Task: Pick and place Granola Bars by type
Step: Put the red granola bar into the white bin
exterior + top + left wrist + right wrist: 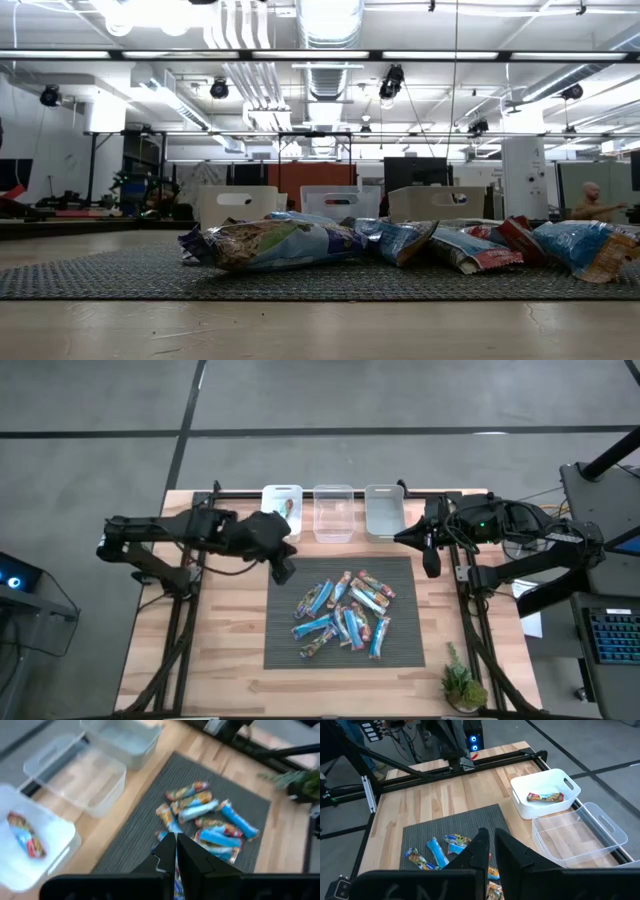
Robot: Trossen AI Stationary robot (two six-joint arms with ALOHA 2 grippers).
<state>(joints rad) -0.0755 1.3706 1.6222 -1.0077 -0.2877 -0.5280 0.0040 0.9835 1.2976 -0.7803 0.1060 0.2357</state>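
— Blue foil mostly, is it? Where do the Granola Bars (345,612) lie?

— Blue, with some red and orange print. They sit in a loose heap on the dark ribbed mat (285,650), a little below the centre of the high view. One more bar (288,508) lies by itself in the white bin (281,493) at the upper middle, on the left end of a row of three bins.

— And the other two bins?

— The clear bin (333,512) in the middle shows only the wood through it, and nothing shows in the third bin (384,510) on the right.

— Where is the left gripper?

— The left gripper (284,570) hangs just off the mat's upper left corner, below the white bin. In its wrist view the two dark fingers (165,855) are pressed together with nothing between them.

— The right one?

— The right gripper (431,563) is at the upper right, just beside the mat's right edge and below the third bin. Its fingers (479,851) are nearly together, a thin slit between them, gripping nothing.

— Anything else on the table?

— A small green plant (462,682) near the lower right corner of the wooden table (215,650). The low view shows the crinkled wrappers piled on the mat, and a person (592,203) far off at the right edge of the room.
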